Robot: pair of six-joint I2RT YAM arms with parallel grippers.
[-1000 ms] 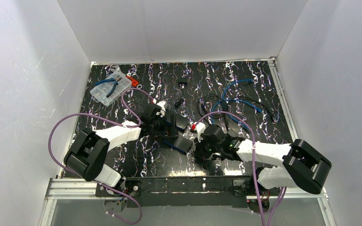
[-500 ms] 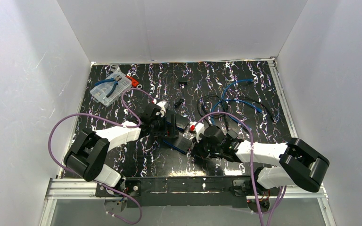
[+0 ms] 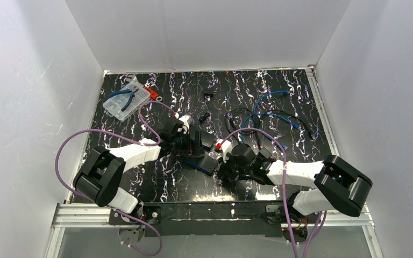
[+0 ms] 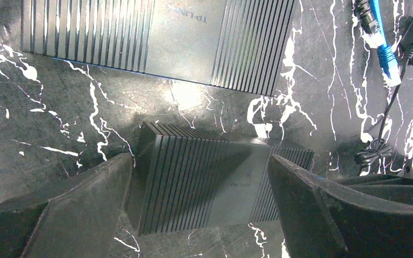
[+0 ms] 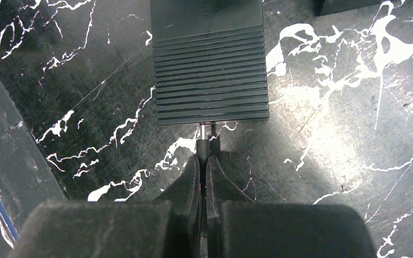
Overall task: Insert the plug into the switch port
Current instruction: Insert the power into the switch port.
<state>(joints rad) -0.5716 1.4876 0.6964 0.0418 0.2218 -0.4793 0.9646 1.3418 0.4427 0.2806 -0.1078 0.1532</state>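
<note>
The plug (image 5: 207, 141) is pinched by the right gripper (image 5: 203, 161), just short of the switch (image 5: 209, 80) straight ahead. Lining up seems to be the step; a gentle straight push is needed next. The same switch (image 4: 209, 183) is seen between the wide-spread left gripper (image 4: 200, 164).

Inventory as I read it from the remote station.

Black ribbed plastic network switches: two. I log them as the upper switch (image 4: 156, 37) and the lower switch (image 4: 204, 183) in the left wrist view.

Clear plastic compartment box (image 3: 119, 106): one.

Blue-handled pliers (image 3: 131, 96): one pair.

Small red plastic piece (image 3: 151, 92): one.

White-and-black robot arms: two, the left arm (image 3: 135, 152) and the right arm (image 3: 301, 172).

Purple sheathed leads (image 3: 86, 131): two, one per arm.

Blue and black cables (image 3: 269, 115): these overlap in a tangle, so I cannot give a firm number.
</note>
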